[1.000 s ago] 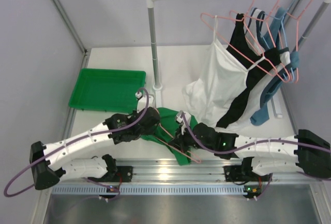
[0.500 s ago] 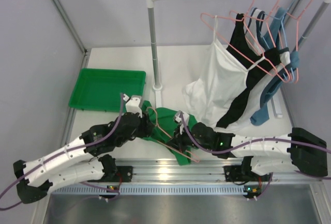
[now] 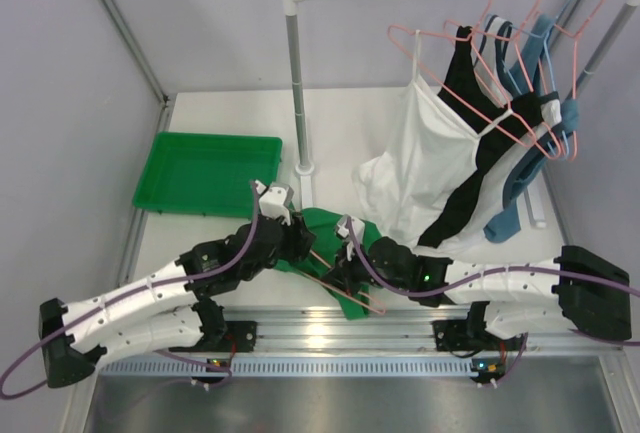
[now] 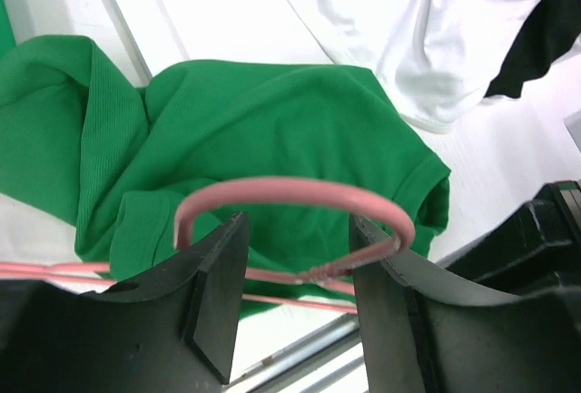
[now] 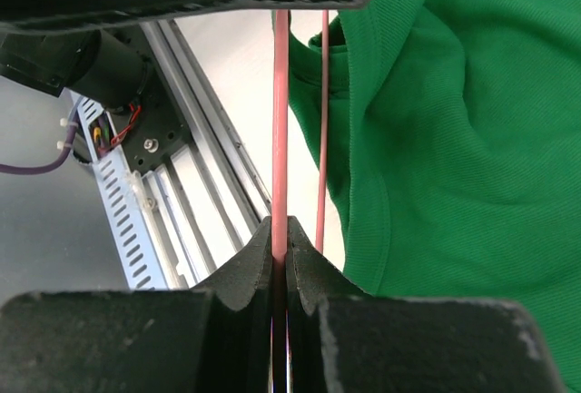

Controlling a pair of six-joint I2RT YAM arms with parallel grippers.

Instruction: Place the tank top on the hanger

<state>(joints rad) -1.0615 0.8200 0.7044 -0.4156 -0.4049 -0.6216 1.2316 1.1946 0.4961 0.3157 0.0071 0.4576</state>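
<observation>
Since half a second before, the left hand (image 4: 295, 230) had shifted rightward to the tank top (image 3: 325, 228), which lay crumpled on the bench (image 3: 350, 123) between both hands. Its fingers stood apart either side of the hook of the hanger (image 4: 290, 190), not closed on it. The right hand (image 5: 280, 230) pinched one straight wire, which ran lengthwise toward the left hand just beside the cloth; the tray (image 3: 205, 173), well apart, showed nothing inside.

A robotics lab test cell: plain grey partition panels (image 3: 60, 103) enclose a white worktop (image 3: 350, 118), two white robot arms (image 3: 140, 298) are bolted to an aluminium rail (image 3: 330, 331), and a metal garment rack (image 3: 296, 83) stands behind them.
</observation>
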